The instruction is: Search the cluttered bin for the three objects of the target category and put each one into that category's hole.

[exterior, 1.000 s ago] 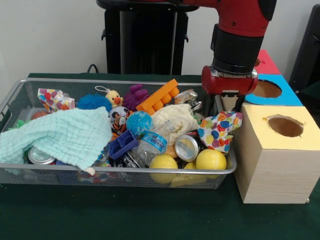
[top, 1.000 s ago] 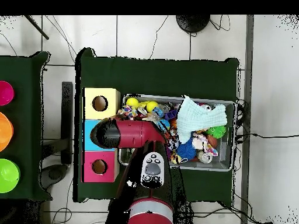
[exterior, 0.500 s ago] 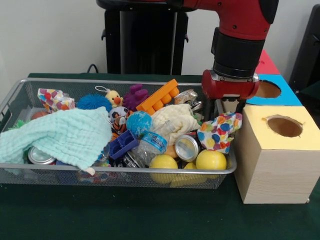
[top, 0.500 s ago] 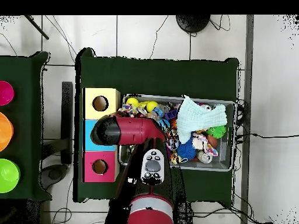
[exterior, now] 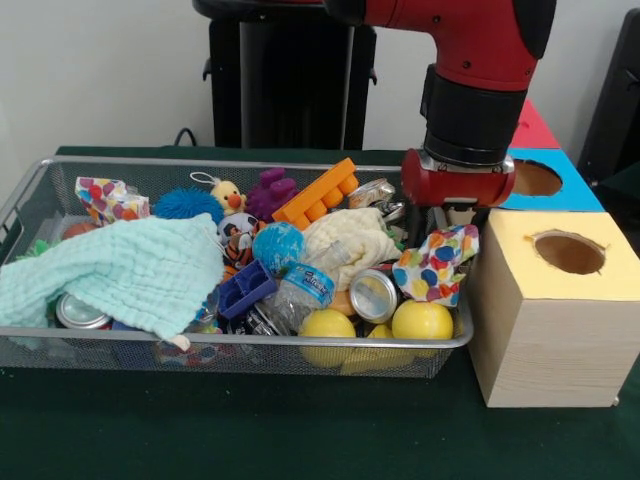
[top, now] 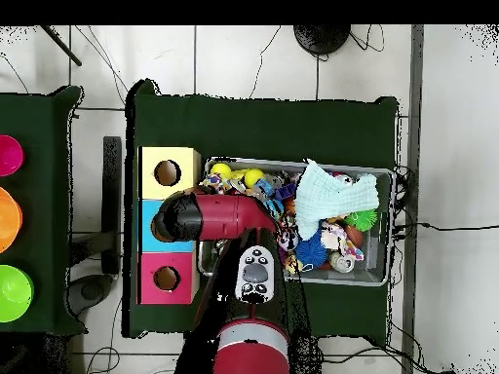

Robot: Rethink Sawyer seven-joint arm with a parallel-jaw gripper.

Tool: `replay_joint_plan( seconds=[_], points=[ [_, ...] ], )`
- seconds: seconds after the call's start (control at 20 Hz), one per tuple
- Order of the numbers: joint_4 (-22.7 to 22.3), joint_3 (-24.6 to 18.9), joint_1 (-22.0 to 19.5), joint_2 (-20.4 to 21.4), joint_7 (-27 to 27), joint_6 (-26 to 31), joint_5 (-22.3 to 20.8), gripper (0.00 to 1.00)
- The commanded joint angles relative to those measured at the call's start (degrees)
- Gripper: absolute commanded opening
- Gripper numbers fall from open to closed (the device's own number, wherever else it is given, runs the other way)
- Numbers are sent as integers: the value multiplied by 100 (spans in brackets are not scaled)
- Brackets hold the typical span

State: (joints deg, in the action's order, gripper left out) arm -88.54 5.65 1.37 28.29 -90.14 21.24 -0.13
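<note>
One polka-dot cloth (exterior: pixel 436 264) — crumpled, multicoloured — lies in bin below gripper (exterior: pixel 455 215).

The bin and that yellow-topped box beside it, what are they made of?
The bin looks like silvery metal wire mesh: you can see through its walls. The yellow-topped box seems to be pale unfinished wood, with faint grain on its sides and a matte painted lid.

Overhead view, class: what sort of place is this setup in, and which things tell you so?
Most likely a robotics lab or test room. A red robot arm reaches over a green-covered table; a wire bin of mixed toys sits beside coloured boxes with round holes; cables trail across the tiled floor.
</note>
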Motion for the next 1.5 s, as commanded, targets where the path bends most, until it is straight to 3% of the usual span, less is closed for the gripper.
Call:
replay_joint_plan(
  seconds=[0.05,0.45,0.75,1.2,1.5],
  points=[
    [113,-568,-48,-529,-1114,-649,182,100],
    [-192,-655,-127,-464,-1238,-1013,232,100],
    [-115,-617,-113,-370,-1017,-633,183,100],
    [-47,-345,91,-221,-1171,-34,351,100],
    [-298,-400,54,41,-1192,30,405,100]
  ],
)
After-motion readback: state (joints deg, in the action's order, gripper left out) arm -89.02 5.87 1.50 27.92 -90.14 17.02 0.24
